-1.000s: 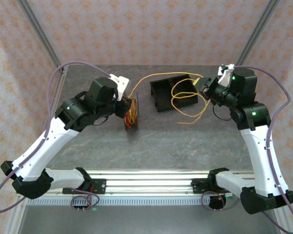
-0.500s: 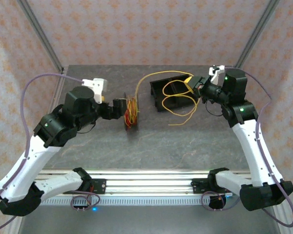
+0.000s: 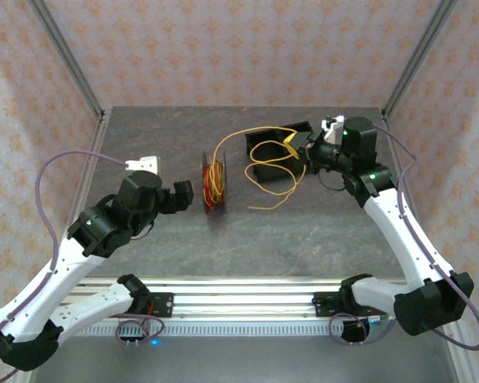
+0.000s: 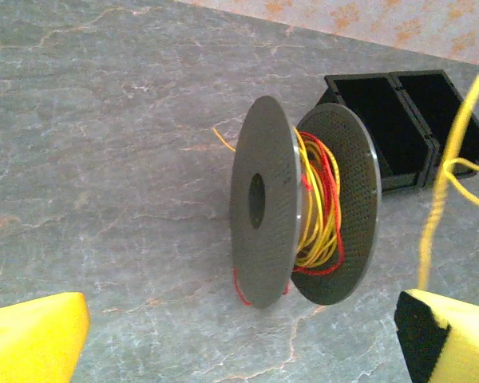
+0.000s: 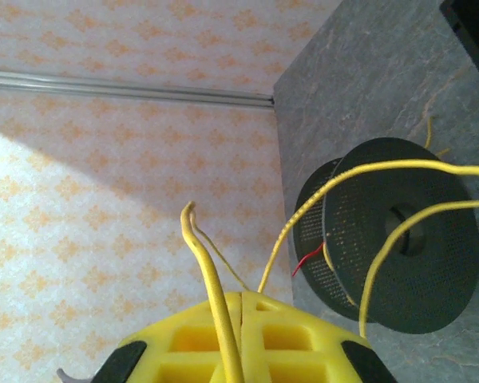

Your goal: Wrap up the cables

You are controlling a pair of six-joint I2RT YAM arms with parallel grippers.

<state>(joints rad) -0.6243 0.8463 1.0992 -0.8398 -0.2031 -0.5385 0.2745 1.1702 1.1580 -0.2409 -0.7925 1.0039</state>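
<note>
The left hand [image 3: 183,194] is wide open and holds nothing; it sits well above the surface [image 3: 303,231], just left of the spool [image 3: 211,183] and apart from it, with its yellow fingers [image 4: 32,339] framing the spool in the wrist view. The right hand [image 5: 241,339] is closed on a yellow cable partway along its length, held up over the black box [image 3: 263,171] at the back, just right of the middle of the work area. The spool stands on edge on the surface, and its core already carries a bundle of yellow and red turns between the two dark discs. The rest of the cables [image 3: 275,159] is not wound: a yellow strand rises from the spool, arches over to the right hand, and hangs in several slack loops across the box and onto the surface beside it. I judge the task as partly done, with a good number of turns on the spool and a long loose length left to take up. With the spool free of any grip, it would likely need steadying or turning before more cable can go on.
</note>
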